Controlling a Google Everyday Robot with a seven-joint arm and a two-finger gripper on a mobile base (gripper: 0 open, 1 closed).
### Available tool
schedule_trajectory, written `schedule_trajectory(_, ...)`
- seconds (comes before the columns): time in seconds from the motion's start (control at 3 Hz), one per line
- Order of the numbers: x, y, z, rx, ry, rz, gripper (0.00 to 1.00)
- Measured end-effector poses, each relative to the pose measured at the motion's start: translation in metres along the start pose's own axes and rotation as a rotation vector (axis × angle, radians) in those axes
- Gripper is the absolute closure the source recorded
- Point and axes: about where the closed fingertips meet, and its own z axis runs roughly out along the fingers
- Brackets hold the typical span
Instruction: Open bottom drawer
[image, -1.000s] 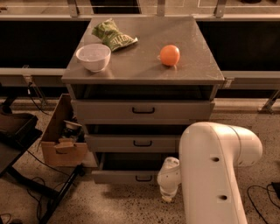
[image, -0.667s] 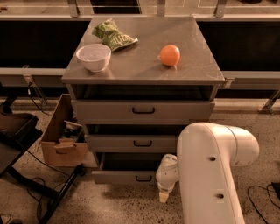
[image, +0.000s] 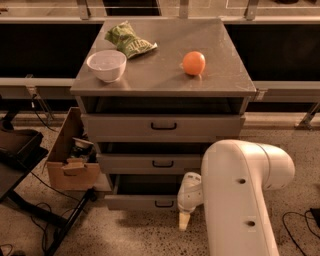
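The grey metal cabinet (image: 162, 80) has three drawers. The bottom drawer (image: 135, 201) stands pulled out a little, with a dark gap above its front. Its small black bar handle (image: 164, 204) shows just left of my gripper (image: 184, 221). The gripper hangs low in front of the drawer front's right part, pointing down toward the floor, just right of the handle and not on it. My white arm (image: 245, 195) fills the lower right and hides the drawer's right end. The middle drawer (image: 150, 163) and top drawer (image: 162, 126) also stand slightly out.
On the cabinet top are a white bowl (image: 106, 65), a green bag (image: 129, 41) and an orange (image: 193, 63). A cardboard box (image: 70, 160) with clutter sits on the floor at the left, next to a black stand (image: 20, 150) and cables.
My arm and gripper have shifted slightly left in front of the bottom drawer. The drawer front stays about where it was.
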Motion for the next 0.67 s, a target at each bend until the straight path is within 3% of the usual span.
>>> schedule_trajectory(0.33, -0.007, -0.013, 0.018, 0.003, -0.010, -0.027, 0.00)
schedule_trajectory(0.67, -0.014, -0.030, 0.048, -0.030, -0.012, -0.016, 0.00)
